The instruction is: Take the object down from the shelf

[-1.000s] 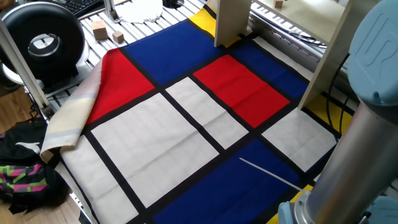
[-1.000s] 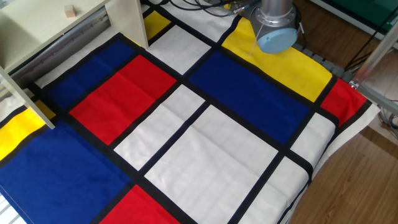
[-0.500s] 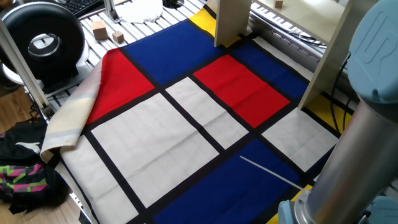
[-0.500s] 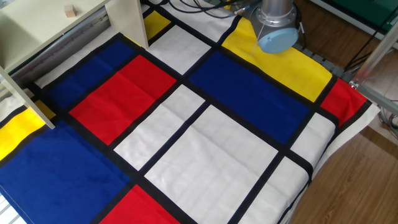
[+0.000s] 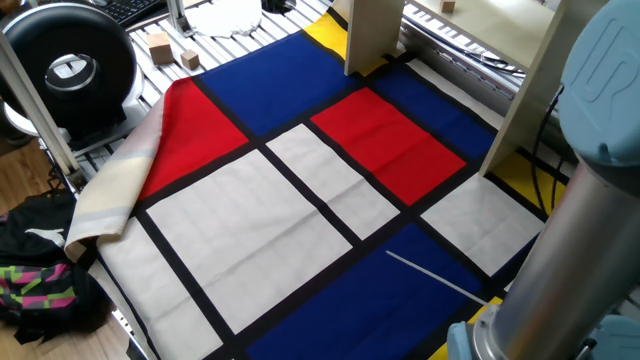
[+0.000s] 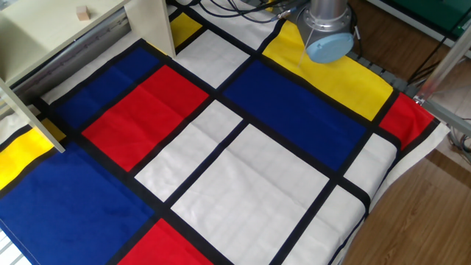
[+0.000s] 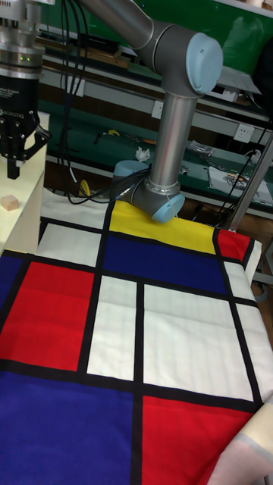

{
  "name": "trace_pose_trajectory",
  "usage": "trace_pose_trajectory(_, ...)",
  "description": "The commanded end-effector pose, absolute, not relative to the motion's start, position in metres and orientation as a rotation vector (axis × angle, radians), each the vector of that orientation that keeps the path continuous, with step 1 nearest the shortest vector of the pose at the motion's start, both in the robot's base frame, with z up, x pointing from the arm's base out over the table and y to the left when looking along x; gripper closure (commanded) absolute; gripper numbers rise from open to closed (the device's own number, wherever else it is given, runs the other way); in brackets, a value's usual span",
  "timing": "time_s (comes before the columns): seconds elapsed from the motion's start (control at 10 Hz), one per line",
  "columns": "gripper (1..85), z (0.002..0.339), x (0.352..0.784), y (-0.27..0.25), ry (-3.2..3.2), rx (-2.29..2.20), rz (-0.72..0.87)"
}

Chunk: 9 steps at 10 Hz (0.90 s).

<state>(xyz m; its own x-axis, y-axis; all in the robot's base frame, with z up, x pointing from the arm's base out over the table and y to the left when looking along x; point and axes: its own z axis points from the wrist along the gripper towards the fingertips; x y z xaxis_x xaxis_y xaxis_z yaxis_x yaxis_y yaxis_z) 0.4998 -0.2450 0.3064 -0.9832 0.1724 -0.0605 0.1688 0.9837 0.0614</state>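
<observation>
Nothing is done yet — the wooden block (image 7: 10, 201) sits on the shelf (image 7: 19, 220) board, untouched; the pincer (image 7: 14, 170) hangs just above it, its opening unclear.

Colour-block cloth (image 5: 300, 200) w/ red, white, blue & yellow panels, black bands between, covers most of the slatted table (image 5: 215, 45); its left edge hangs over, pale underside folded up. Shelf (image 5: 375, 35): cream uprights stand on cloth at top; small wood block (image 5: 447, 6) on its board, top edge of view. Two wooden cubes (image 5: 172, 50) on slats beside a white rag (image 5: 222, 15). Black round device (image 5: 70, 65) far left. Robot arm (image 5: 580, 200) fills right side, gripper out of shot. Bag (image 5: 40, 275) on floor.
</observation>
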Motion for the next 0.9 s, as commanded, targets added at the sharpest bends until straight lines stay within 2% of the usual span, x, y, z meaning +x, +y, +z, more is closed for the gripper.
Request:
trace_pose_trajectory(0.0,80.3,0.307,0.5,-0.247,3.059,0.318,0.078)
trace_pose_trajectory(0.2,78.0,0.309,0.514,-0.251,3.001,0.328,0.063)
trace_pose_trajectory(0.8,79.7,0.315,0.547,-0.245,2.868,0.379,0.122)
